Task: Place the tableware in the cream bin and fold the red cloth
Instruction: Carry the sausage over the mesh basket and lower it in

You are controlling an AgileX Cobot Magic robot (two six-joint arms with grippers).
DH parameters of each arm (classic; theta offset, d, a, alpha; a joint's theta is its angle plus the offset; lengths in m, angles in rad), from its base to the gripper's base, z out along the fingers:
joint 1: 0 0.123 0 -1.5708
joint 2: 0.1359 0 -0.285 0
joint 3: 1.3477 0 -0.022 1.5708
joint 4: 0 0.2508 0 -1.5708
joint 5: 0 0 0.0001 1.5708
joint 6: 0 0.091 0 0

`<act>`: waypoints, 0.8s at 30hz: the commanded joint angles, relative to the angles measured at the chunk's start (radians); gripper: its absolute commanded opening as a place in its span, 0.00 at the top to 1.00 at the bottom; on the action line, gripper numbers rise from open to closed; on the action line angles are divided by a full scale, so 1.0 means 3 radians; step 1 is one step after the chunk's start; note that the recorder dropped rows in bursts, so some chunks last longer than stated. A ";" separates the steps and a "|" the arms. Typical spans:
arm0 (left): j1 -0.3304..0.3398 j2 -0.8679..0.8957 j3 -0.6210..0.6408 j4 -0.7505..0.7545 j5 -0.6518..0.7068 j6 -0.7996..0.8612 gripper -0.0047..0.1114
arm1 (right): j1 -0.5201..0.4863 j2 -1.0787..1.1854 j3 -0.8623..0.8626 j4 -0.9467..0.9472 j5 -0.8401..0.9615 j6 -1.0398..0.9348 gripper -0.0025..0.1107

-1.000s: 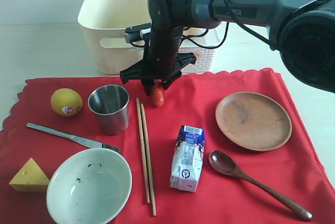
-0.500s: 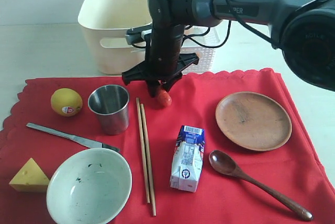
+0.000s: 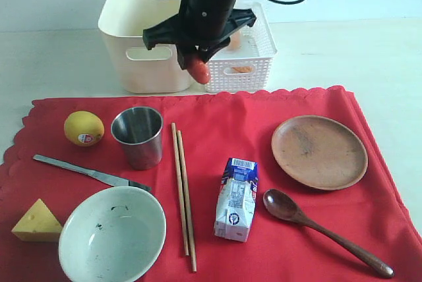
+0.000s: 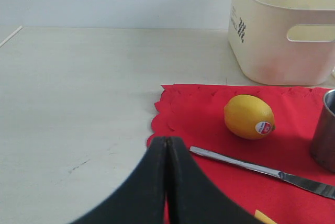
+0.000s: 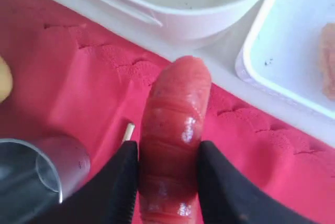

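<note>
While a red sausage (image 3: 199, 70) is clamped by the right claw (image 3: 196, 63) with its tip hanging down, it is held over the far edge of the red cloth (image 3: 264, 117), just short of where the cream bin (image 3: 138, 71) and white basket (image 3: 254, 74) meet. The left claw (image 4: 166, 182) is pressed shut on nothing, well above the table. All tableware is found on the cloth; the steel cup (image 3: 137, 137) and the chopsticks (image 3: 182, 190), laid pointing toward the bins, are judged nearest the right claw.

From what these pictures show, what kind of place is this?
Probably a robot test bench staged as a dining table, not a real home: a red cloth laid with a steel cup and a round brown plate, a cream bin beyond it, and the right pincer holding a sausage.
</note>
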 commanded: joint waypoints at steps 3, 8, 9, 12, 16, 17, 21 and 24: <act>0.0003 -0.0019 0.0011 -0.0029 -0.0019 -0.0011 0.96 | -0.0003 -0.0344 -0.0019 -0.0161 -0.0083 -0.0222 0.98; 0.0003 -0.0019 0.0011 -0.0029 -0.0019 -0.0011 0.96 | -0.0204 -0.0360 -0.0019 -0.0186 -0.0531 -0.0163 0.98; 0.0003 -0.0019 0.0011 -0.0029 -0.0019 -0.0011 0.96 | -0.0251 -0.0360 -0.0019 -0.0186 -0.0646 -0.0122 0.98; 0.0003 -0.0019 0.0011 -0.0029 -0.0019 -0.0011 0.96 | -0.0377 -0.0360 -0.0019 -0.0186 -0.0910 0.0015 0.98; 0.0003 -0.0019 0.0011 -0.0029 -0.0019 -0.0011 0.96 | -0.0546 -0.0328 -0.0019 -0.0186 -0.1251 0.0170 0.98; 0.0003 -0.0019 0.0011 -0.0029 -0.0019 -0.0011 0.96 | -0.0583 -0.0292 -0.0019 -0.0186 -0.1313 0.0195 0.98; 0.0003 -0.0019 0.0011 -0.0029 -0.0019 -0.0011 0.96 | -0.0685 -0.0160 -0.0019 -0.0186 -0.1470 0.0209 0.98; 0.0003 -0.0019 0.0011 -0.0029 -0.0019 -0.0011 0.96 | -0.0738 -0.0038 -0.0019 -0.0199 -0.1580 0.0209 0.98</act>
